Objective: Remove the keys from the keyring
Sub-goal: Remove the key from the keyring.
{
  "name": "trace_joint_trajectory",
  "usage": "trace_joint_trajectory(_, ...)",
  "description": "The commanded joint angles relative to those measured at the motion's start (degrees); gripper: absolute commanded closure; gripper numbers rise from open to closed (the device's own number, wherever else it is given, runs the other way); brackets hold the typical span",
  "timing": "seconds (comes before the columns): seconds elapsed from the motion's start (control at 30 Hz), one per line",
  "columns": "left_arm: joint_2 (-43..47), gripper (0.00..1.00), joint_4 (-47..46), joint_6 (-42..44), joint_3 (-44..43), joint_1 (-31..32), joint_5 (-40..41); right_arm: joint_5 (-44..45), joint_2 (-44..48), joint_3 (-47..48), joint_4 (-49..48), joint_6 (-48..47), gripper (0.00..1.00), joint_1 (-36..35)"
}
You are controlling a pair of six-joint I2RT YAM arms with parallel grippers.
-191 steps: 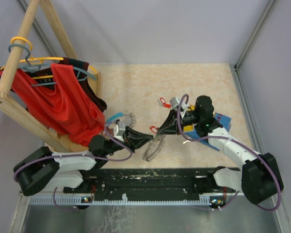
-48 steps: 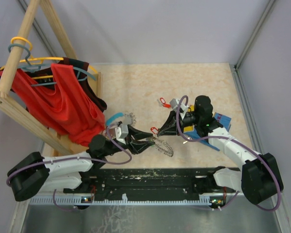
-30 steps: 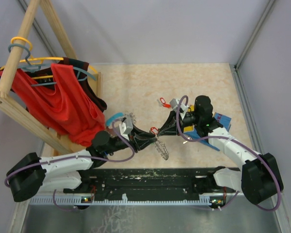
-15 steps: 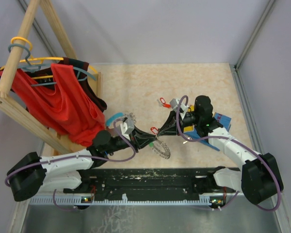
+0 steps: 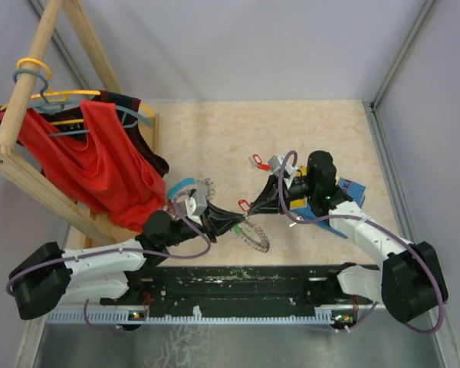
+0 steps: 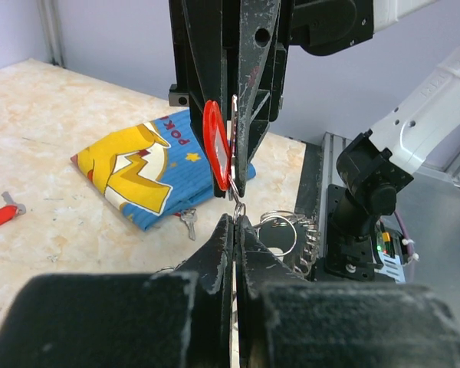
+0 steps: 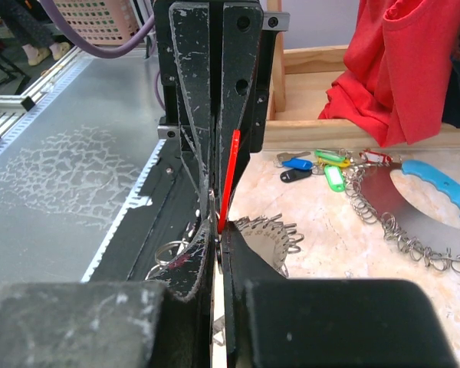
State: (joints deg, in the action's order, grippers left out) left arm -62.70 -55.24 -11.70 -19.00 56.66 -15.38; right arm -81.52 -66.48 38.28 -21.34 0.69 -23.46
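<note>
Left tool (image 5: 234, 225): fingers pressed fully together, pinching the rim of the keyring (image 5: 254, 234) at a small silver loop. The ring fans out from the tips toward the near edge of the counter (image 5: 215, 138), mid-workspace. Right tool (image 5: 252, 207): narrow, clamped flat on the red-tagged key (image 5: 243, 205) itself, tip-to-tip with the left tool, tag meeting the pinched loop. Also noted: loose red key (image 5: 255, 159) farther back, and a second ring with blue grip (image 5: 202, 186) beside the left arm.
</note>
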Motion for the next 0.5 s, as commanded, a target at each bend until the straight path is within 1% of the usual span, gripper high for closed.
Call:
trace_joint_trajectory(0.0,2.1,1.0,-5.4,0.0,3.2,0.1,4.0,-1.6,2.0,2.2,-2.1,0.1,1.0,0.7)
trace_joint_trajectory(0.3,2.2,1.0,-11.4,-1.3,6.2,0.0,6.1,-1.4,1.8,1.6,-2.4,-0.5,1.0,0.7)
trace_joint_trajectory(0.47,0.0,1.0,-12.6,-1.5,5.7,0.0,4.2,-1.4,1.9,1.0,-5.9,2.6,1.0,0.7)
